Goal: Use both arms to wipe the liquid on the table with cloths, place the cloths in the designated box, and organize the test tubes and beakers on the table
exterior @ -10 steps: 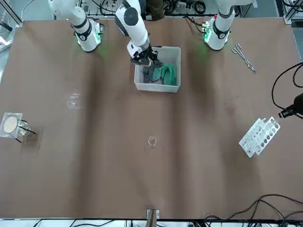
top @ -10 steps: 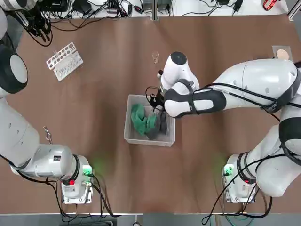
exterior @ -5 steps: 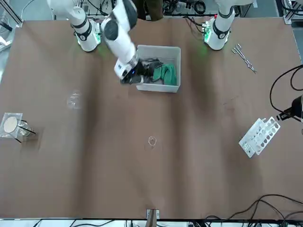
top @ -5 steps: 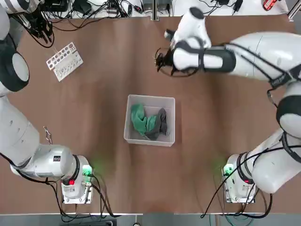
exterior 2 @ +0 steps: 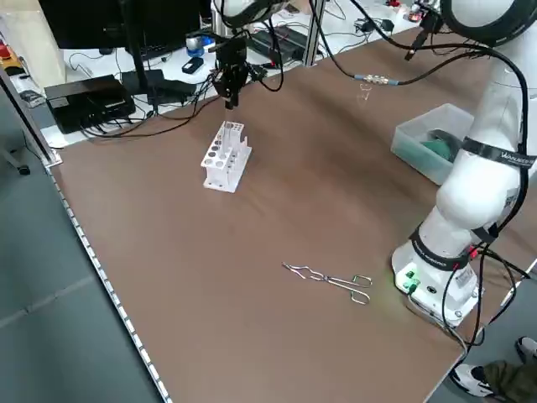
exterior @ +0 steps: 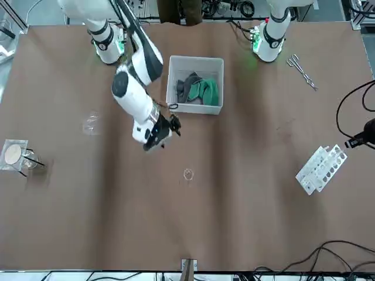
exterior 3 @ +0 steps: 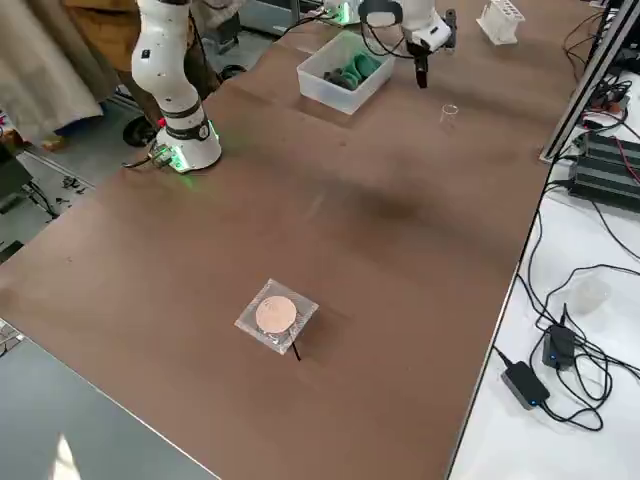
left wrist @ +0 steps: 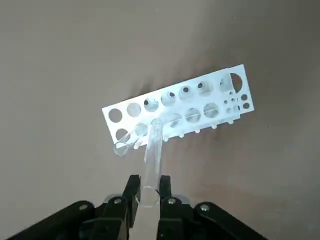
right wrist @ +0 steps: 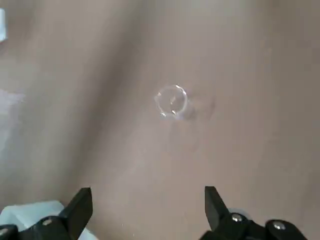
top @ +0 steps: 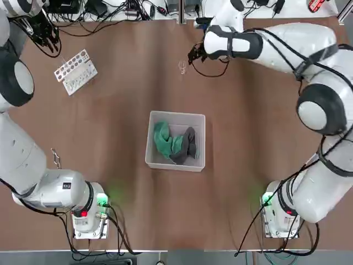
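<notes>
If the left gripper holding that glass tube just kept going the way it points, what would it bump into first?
Most likely the white rack: the left gripper points its test tube down at the rack's holes, though which hole it lines up with is hard to tell.

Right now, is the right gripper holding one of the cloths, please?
No, the right gripper is open and empty above the small beaker; both cloths lie in the box.

Box [top: 175, 163]: middle of table [top: 110, 110], between the two arm bases.
Cloths [top: 175, 143]: both inside box, side by side.
Beaker [top: 182, 67]: beyond box, toward far edge.
Rack [top: 75, 71]: far left part of table.
Tongs [exterior 2: 329, 280]: near left arm base.
</notes>
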Controlling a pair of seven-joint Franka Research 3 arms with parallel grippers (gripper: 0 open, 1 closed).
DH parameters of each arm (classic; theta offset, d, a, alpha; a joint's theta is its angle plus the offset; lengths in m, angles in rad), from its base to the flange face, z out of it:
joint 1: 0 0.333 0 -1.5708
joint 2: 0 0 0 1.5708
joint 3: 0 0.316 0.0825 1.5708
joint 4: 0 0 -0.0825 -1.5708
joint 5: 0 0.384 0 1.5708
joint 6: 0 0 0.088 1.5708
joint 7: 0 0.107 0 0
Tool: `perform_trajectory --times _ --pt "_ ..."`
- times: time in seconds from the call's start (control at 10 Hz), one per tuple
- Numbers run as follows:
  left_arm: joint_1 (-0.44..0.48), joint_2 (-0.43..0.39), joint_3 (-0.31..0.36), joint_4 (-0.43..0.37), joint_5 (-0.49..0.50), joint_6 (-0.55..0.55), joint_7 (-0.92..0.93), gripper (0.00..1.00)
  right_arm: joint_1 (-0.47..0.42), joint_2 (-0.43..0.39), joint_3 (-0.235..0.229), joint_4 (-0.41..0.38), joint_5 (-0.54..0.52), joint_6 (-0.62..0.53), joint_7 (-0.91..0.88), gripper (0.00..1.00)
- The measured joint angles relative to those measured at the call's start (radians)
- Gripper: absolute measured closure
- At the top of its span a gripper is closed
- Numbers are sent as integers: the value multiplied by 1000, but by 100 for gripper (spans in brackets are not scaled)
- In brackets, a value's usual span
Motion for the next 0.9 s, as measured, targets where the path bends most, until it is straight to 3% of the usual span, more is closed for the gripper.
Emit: perform_trajectory --times 0.2,0.4,0.5,0.7,0.9 --pt "-1 5 0 -1 0 0 0 79 -43 74 2 45 305 -3 -390 1" --pt "-2 6 0 -1 0 0 0 75 -104 146 1 67 641 -105 -819 1" --pt "-2 7 0 -1 0 0 0 61 -131 182 1 84 754 -166 -1025 1" --pt "-3 7 0 -1 0 0 1 33 -161 233 1 107 826 -209 -1287 1" --pt "-4 7 0 -1 0 0 1 29 -173 257 2 115 886 -237 -1507 1"
